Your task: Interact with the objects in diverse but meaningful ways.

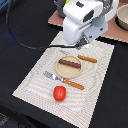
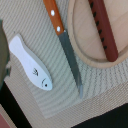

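A white robot arm (image 1: 82,20) hangs over the far edge of a striped placemat (image 1: 35,75). Its pincer is hidden, so its grip cannot be told. Below it, a brown sausage (image 1: 69,63) lies on a round wooden plate (image 1: 57,69). A white fish (image 2: 31,62) lies beside a knife (image 2: 67,45), apart from it. A red tomato (image 1: 60,93) sits on the mat's near edge.
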